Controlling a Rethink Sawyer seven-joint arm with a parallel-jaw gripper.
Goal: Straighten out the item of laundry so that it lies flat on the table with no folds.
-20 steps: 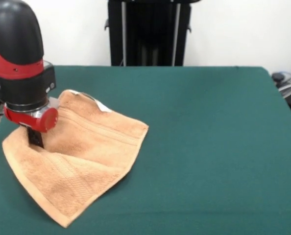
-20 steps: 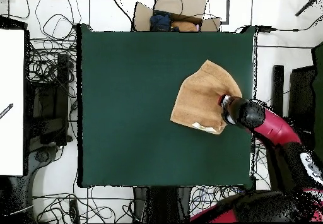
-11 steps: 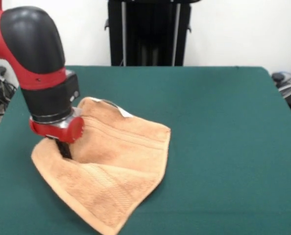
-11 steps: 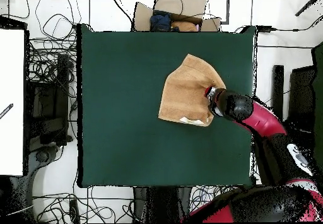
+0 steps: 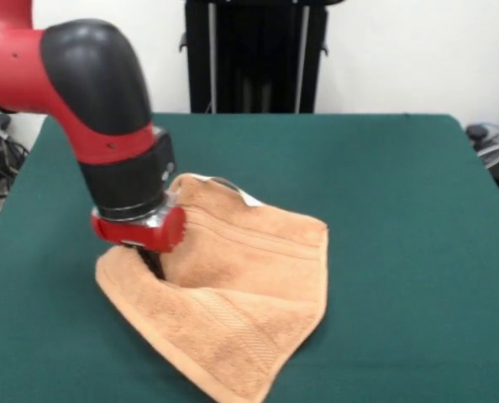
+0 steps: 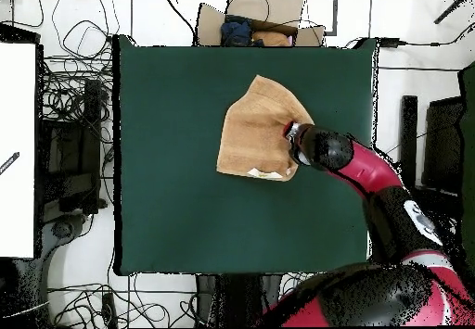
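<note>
The item of laundry, a peach-orange towel (image 5: 241, 285) (image 6: 252, 126), lies on the green table (image 5: 401, 210) (image 6: 176, 140) with one edge folded up into a ridge and a white tag at its far corner. My gripper (image 5: 151, 260) (image 6: 293, 143) holds the towel's edge at the left of the front view, and its black tip sinks into the cloth. The towel bunches around that tip. A black finger shows below the red and black wrist.
A black stand (image 5: 254, 54) rises behind the table's far edge. Cables (image 6: 79, 94) lie on the floor around the table. A cardboard box (image 6: 255, 15) holding cloth sits off one end of the table in the overhead view.
My gripper has slid rightward in the front view, toward the table's middle, and the towel has moved along with it, keeping its folded shape.
</note>
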